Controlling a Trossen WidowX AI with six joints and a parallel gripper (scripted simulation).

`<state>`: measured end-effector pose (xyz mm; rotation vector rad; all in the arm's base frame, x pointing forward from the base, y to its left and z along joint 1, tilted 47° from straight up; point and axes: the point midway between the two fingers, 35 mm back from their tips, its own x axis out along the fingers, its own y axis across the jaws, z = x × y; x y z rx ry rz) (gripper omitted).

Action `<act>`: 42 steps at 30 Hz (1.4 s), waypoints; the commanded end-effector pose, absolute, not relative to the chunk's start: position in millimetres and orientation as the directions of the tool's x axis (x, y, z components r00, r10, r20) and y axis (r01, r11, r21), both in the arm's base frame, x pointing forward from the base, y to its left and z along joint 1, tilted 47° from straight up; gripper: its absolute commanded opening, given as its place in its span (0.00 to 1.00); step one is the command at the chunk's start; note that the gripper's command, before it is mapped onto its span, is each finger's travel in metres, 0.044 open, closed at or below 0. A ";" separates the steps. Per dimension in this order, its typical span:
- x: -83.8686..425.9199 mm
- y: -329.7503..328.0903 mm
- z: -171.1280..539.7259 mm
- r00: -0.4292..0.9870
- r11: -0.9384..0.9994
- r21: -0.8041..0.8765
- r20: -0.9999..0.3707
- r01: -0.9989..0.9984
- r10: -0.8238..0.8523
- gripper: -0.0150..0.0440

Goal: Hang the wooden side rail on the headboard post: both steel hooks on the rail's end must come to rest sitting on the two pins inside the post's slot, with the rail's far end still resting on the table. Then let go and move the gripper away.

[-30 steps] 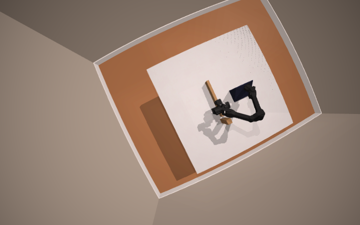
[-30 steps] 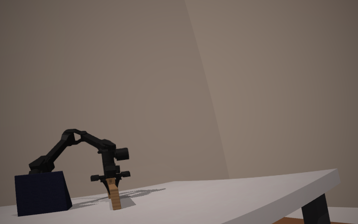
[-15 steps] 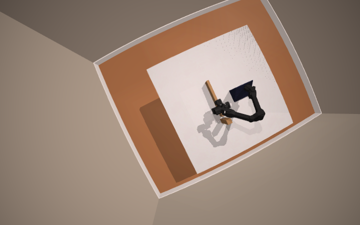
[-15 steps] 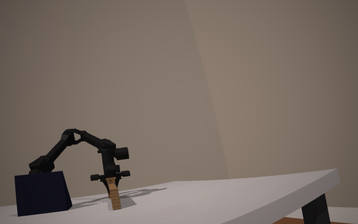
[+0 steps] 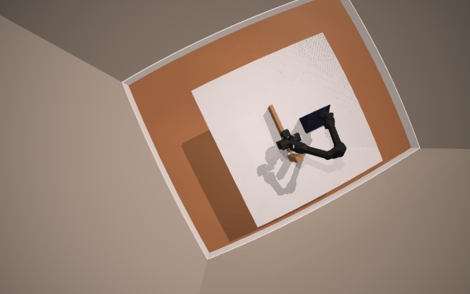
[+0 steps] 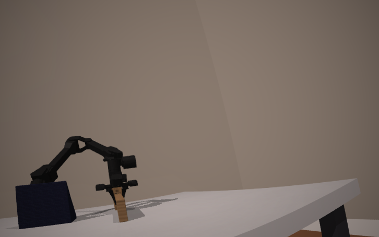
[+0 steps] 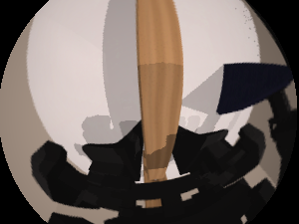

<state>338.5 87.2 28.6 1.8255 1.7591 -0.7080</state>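
Wrist view: rail [image 5: 276, 118] [image 6: 121, 208] [image 7: 160, 84] between the jaws, clamped; its long part runs out beyond them, post [image 5: 295, 158] near them.

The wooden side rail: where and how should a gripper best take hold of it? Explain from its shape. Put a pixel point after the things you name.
Best gripped near its end by the headboard post [image 5: 295, 158], from above, fingers on the two long side faces. The wooden side rail [image 5: 276, 116] [image 6: 121, 209] [image 7: 160, 84] is long and narrow, and slopes down to its far end, so that end can probably stay on the table while the hook end is guided.
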 end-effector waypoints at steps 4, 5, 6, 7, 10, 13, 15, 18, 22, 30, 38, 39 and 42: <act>340.3 82.6 31.3 0.038 -0.046 0.007 -0.676 0.999 0.736 0.25; 340.3 82.4 31.4 0.038 -0.046 0.007 -0.676 0.999 0.736 0.25; 340.3 82.3 31.5 0.038 -0.046 0.007 -0.676 0.999 0.736 0.25; 340.3 82.2 31.6 0.038 -0.046 0.007 -0.676 0.999 0.736 0.25; 340.3 81.8 32.0 0.038 -0.046 0.007 -0.676 0.999 0.736 0.25; 340.3 81.5 32.3 0.038 -0.046 0.007 -0.676 0.999 0.736 0.25; 340.3 81.2 32.5 0.038 -0.046 0.007 -0.676 0.999 0.736 0.25; 340.3 80.8 32.9 0.038 -0.046 0.007 -0.676 0.999 0.736 0.25; 340.2 80.4 33.3 0.038 -0.046 0.007 -0.676 0.999 0.736 0.25; 340.2 79.4 34.2 0.038 -0.046 0.007 -0.676 0.999 0.736 0.25; 340.1 78.4 35.1 0.038 -0.046 0.007 -0.676 0.999 0.736 0.25; 340.1 78.4 35.1 0.038 -0.046 0.007 -0.676 0.999 0.736 0.25; 340.5 78.8 35.1 0.038 -0.046 0.007 -0.676 0.999 0.736 0.25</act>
